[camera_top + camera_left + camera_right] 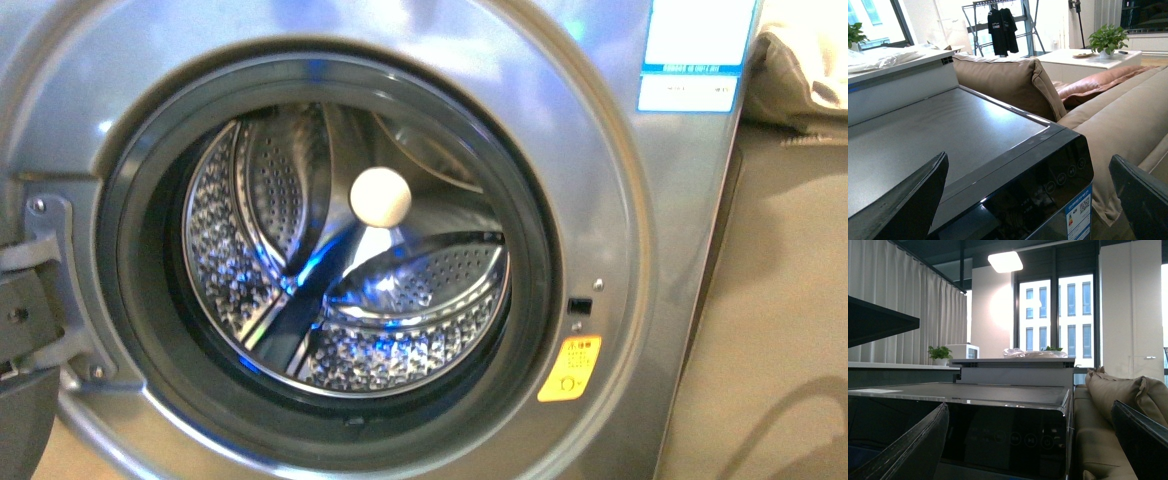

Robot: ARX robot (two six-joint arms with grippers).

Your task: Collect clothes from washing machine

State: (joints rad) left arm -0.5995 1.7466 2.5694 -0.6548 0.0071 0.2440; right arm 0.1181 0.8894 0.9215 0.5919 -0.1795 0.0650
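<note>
Indoors, washing machine (640, 300) beside tan sofa (1128, 115), both grippers (1028, 200) (1030, 440) spread apart, holding nothing.

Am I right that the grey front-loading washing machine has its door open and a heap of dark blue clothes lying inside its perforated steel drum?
Not quite. The grey front-loading washing machine is open, but the front view shows no clothes inside its perforated steel drum; only bare metal and a pale round cap appear there.

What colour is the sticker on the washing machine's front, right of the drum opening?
Orange-yellow sticker on the grey washing machine; the front view shows it best.
</note>
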